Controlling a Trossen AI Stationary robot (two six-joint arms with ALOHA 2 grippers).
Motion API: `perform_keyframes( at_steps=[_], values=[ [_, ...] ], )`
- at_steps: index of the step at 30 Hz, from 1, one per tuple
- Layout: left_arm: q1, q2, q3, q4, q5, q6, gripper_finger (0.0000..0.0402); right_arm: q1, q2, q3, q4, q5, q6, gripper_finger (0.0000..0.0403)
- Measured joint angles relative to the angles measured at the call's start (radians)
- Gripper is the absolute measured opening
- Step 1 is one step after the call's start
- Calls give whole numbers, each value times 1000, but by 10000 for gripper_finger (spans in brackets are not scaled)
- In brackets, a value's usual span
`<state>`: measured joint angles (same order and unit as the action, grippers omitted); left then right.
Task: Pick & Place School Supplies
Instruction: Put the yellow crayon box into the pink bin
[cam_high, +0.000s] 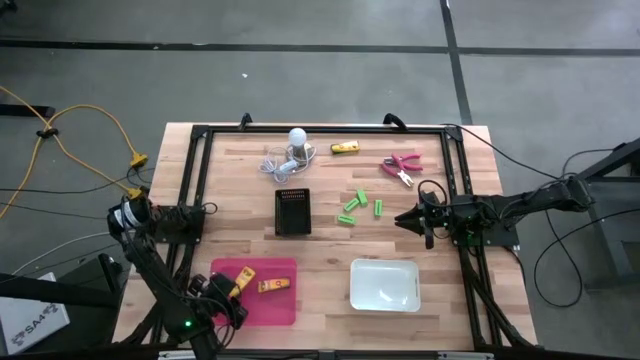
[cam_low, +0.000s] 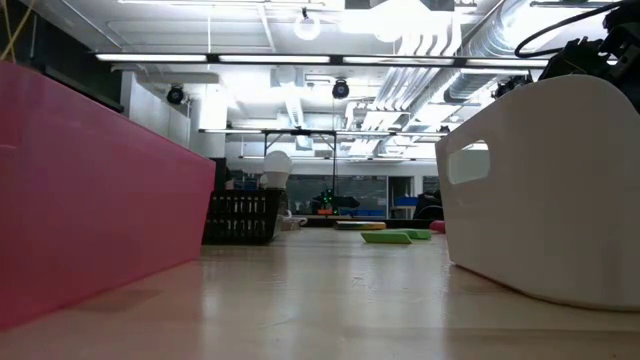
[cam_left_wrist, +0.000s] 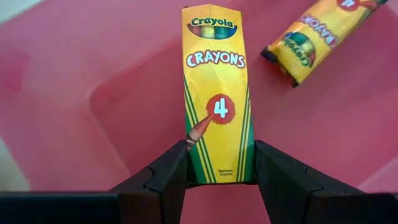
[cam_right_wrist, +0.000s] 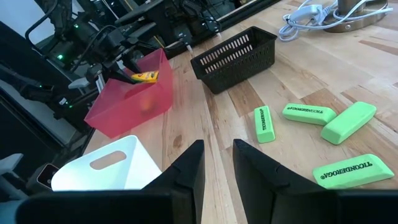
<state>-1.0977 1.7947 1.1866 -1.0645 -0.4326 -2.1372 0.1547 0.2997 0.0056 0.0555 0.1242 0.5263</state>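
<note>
While left jaws grip one crayon box (cam_left_wrist: 217, 93), another (cam_left_wrist: 317, 37) lies binned; right jaws gape, seemingly empty.

The lower end of the held crayon box (cam_left_wrist: 217, 93) shows between the left gripper's (cam_left_wrist: 220, 177) fingers, and the second crayon box (cam_left_wrist: 317, 34) beside it is cut off by the wrist picture's edge. From table height, the pink bin (cam_low: 95, 190) and the white bin (cam_low: 545, 185) both run past the frame's edges, and they hide the left gripper, part of the right gripper and whatever lies inside them. Past the pink bin, the green erasers (cam_low: 395, 236) are flat blurs whose number cannot be told. Next to the green erasers (cam_high: 358, 206) in the overhead view, the pink-handled tool (cam_high: 402, 166) is a pair of pliers.
</note>
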Motion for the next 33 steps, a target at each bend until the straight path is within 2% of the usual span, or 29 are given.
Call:
perform_keyframes(
  at_steps=[33],
  values=[
    [5,0,0,4,5,16,171,0,0,0,0,0,0,72]
  ],
)
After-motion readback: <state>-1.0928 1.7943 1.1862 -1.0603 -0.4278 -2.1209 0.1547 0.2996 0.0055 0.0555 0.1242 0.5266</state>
